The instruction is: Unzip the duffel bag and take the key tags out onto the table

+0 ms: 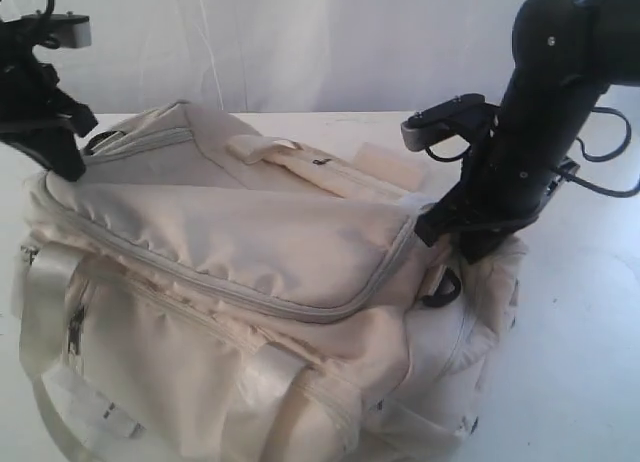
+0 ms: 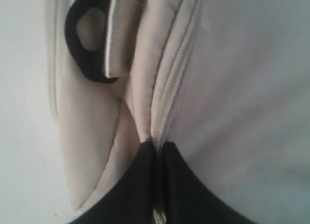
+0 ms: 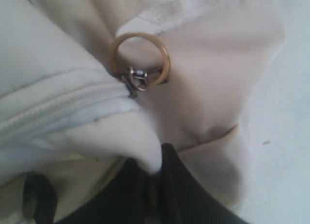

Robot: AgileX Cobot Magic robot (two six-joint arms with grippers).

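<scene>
Your duffel bag (image 1: pixel 250 252) lies on the white table (image 1: pixel 590 362), filling the middle and lower left of the exterior view. Its grey zipper (image 1: pixel 200 279) looks shut along the stretch you can see across the top panel.

Your left gripper (image 2: pixel 156 149) sits at the bag's left end, upper left of that view. Its jaws are pinched together on the seam beside the zipper tape. A black D-ring (image 2: pixel 83 44) and a shiny strap tab (image 2: pixel 118 35) lie just past it.

Your right gripper (image 3: pixel 156 162) is down at the bag's right end, with its jaws closed on a fold of cream fabric. A gold ring pull (image 3: pixel 140 59) lies near that fold, apart from the fingertips.
</scene>
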